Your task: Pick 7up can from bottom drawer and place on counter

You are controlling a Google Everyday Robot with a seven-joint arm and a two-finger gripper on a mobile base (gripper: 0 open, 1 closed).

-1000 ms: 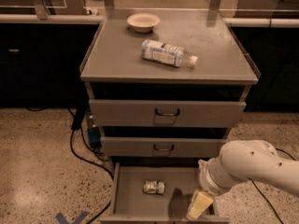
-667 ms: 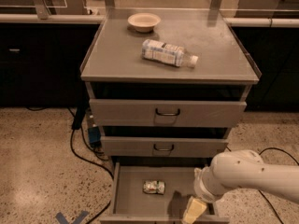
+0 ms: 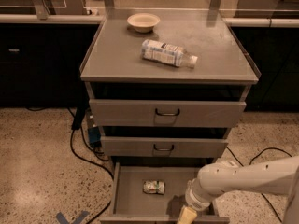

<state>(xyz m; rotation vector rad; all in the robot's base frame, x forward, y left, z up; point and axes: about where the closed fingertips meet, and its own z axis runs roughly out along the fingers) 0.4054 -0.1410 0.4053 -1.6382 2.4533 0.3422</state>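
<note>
The 7up can (image 3: pixel 153 186) is lying on its side on the flat grey floor of the bottom drawer (image 3: pixel 128 197), which is standing pulled open at 6 o'clock under the two shut drawers. It is sitting near the middle of the tray, apart from every wall.

I am judging it light and thin-walled: it looks dented and crumpled, so it is likely empty and will give under a hard squeeze. The shiny metal will probably be slippery, and lying down it may roll if I nudge it. I am planning to take it across the middle of its body, pressing on the curved sides rather than the end rims, with a gentle grip.

My tool (image 3: pixel 187 215) is hanging low over the drawer's front right corner, at about 4 o'clock from the can and apart from it. Only its pale tip is showing at the bottom edge, so I cannot tell whether it is spread or pressed together. It is holding nothing that I can see, and whether it is touching the drawer front I cannot say.

Up on the table (image 3: pixel 112 59) a clear bottle (image 3: pixel 167 53) is lying near the centre and a small bowl (image 3: pixel 143 21) is sitting at 12 o'clock, leaving the 7 o'clock corner as my likeliest drop spot.
</note>
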